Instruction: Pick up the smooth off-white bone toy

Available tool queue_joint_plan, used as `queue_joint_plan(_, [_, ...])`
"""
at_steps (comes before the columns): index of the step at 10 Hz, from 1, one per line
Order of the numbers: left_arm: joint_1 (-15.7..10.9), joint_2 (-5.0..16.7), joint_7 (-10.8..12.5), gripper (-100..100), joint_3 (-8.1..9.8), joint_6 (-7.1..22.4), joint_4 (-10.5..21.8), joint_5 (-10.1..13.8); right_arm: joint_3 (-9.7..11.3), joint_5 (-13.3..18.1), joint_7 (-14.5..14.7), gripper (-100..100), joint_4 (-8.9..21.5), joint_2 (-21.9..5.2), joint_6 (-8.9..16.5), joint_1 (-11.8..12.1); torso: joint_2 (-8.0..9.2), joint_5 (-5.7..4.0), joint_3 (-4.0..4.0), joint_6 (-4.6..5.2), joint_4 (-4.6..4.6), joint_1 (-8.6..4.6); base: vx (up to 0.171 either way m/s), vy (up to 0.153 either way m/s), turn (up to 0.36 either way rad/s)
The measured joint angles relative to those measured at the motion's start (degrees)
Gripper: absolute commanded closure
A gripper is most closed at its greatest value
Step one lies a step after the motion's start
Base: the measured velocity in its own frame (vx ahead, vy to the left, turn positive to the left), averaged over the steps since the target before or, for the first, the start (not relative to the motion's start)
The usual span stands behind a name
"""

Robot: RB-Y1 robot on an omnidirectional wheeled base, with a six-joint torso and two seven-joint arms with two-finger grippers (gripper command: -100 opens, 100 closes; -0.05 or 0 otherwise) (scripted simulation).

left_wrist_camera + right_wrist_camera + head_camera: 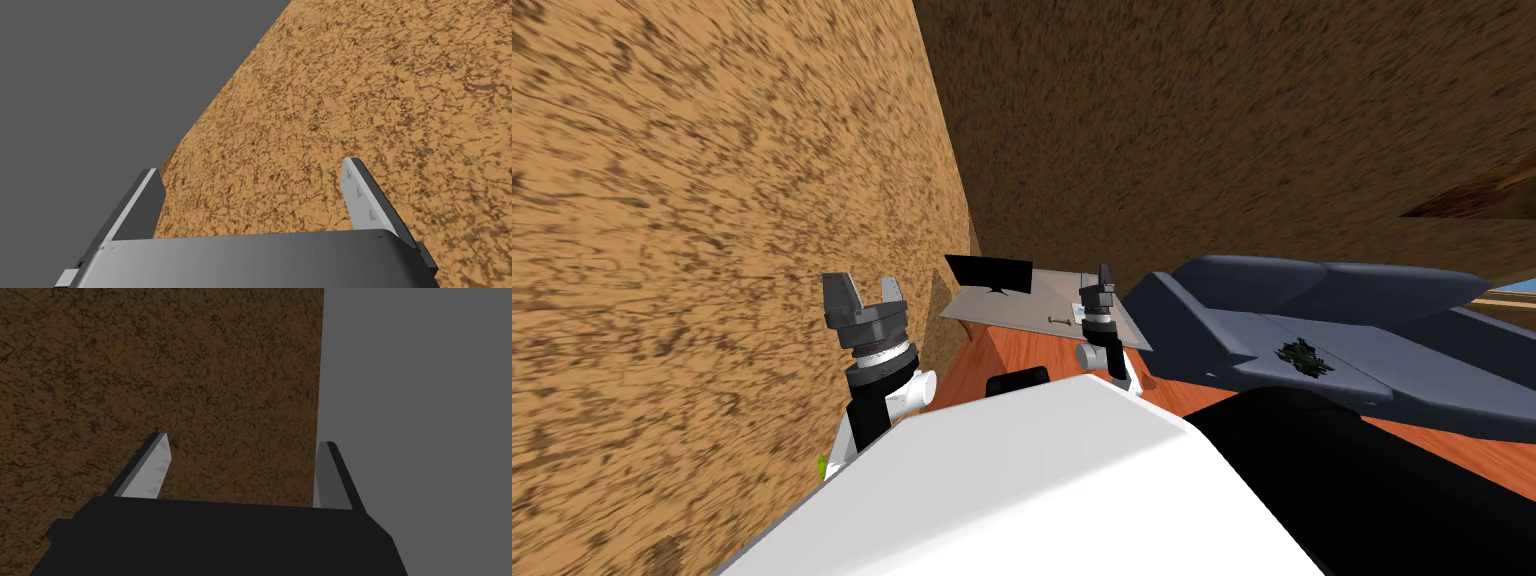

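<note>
Both pincers are spread and empty: my left gripper (250, 167) is parked up beside the left wall (712, 250), out of the way; my right gripper (1104, 272) is raised toward the far grey table (1012, 310), where a tiny shape, probably the bone toy (1059, 321), lies

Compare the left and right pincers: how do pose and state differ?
Left grey two-fingered pincer stands by the tan speckled wall; right grey two-fingered pincer shows against the flat grey table. Left pincer shows broadside in the head view; right pincer is edge-on there. Shared: both raised, open, empty.
</note>
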Motion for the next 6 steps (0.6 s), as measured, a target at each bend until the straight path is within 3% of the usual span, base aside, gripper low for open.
queue_joint_plan(6, [0.0,0.0,0.0,0,0.01,0.0,0.0,0.0,-1.1,1.0,4.4,-100,1.3,-8.0,4.2,1.4,0.05,-0.09,0.03,-0.01,0.01,-0.4,-0.014,-0.09,0.16])
